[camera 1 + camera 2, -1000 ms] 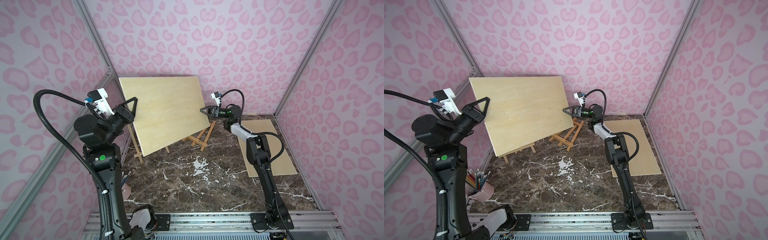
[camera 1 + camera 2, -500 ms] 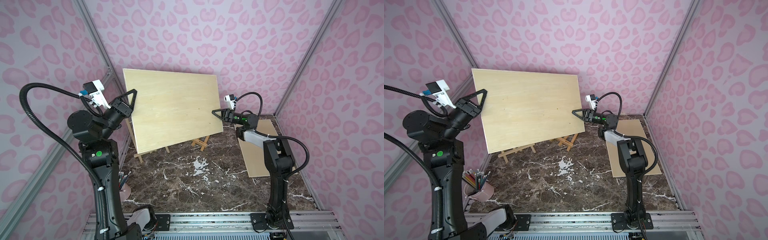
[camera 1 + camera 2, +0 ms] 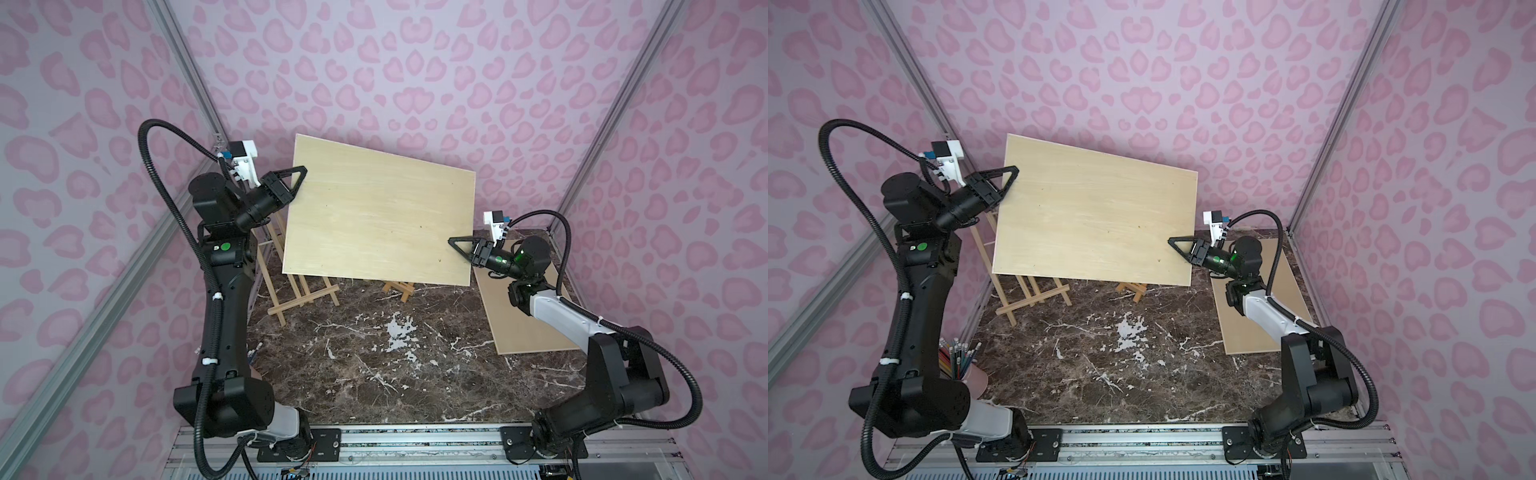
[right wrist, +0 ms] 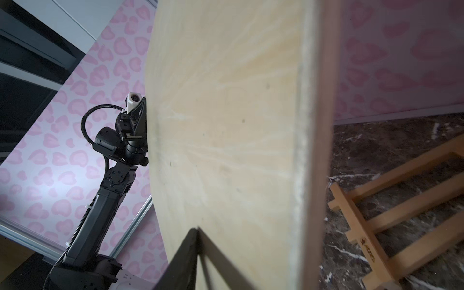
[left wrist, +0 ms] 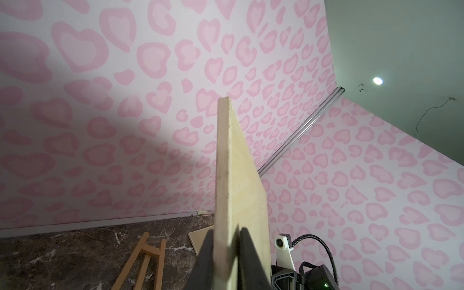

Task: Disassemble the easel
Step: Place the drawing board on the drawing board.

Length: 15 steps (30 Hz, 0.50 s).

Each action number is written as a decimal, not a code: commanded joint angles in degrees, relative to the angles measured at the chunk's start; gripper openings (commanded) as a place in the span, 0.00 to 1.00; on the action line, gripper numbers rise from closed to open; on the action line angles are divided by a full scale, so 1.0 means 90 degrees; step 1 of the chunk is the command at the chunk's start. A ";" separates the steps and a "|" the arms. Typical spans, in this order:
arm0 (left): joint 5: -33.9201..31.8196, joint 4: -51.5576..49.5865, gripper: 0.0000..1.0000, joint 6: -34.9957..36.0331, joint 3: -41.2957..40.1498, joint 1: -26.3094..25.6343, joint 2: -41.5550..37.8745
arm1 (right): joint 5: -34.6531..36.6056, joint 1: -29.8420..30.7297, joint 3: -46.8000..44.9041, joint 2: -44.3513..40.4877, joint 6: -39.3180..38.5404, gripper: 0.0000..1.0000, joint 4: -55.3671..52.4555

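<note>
Both grippers hold a large pale plywood board (image 3: 378, 220) (image 3: 1096, 216) in the air, tilted with its right side lower. My left gripper (image 3: 302, 174) (image 3: 1013, 172) is shut on its left edge near the top corner; in the left wrist view the board (image 5: 241, 175) sits between the fingers (image 5: 247, 253). My right gripper (image 3: 453, 242) (image 3: 1172, 242) grips the right edge low down. In the right wrist view one of its fingers (image 4: 184, 258) lies on the board's face (image 4: 226, 113), and the other is hidden behind. The wooden easel (image 3: 291, 286) (image 3: 1025, 291) (image 4: 391, 208) stands below and behind the board, largely hidden.
A second plywood board (image 3: 523, 328) (image 3: 1258, 324) lies flat on the marble table (image 3: 374, 365) at the right, under my right arm. A pink cup of pencils (image 3: 963, 365) stands by the left arm's base. Pink patterned walls close in on three sides.
The board has shifted right and turned clockwise, so its right side now hangs nearer. Both grippers moved right with it, the right one also coming up a little and nearer.
</note>
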 commanded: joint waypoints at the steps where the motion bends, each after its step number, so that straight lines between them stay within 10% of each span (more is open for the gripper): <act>1: 0.0514 -0.0611 0.03 0.0778 0.0500 -0.0451 0.0443 | -0.1434 0.0250 -0.0327 -0.0558 -0.1435 0.05 0.1033; 15: 0.1000 -0.1205 0.03 0.0485 0.2339 -0.0689 0.2134 | -0.0823 0.0253 -0.1317 -0.2585 -0.1211 0.00 0.0827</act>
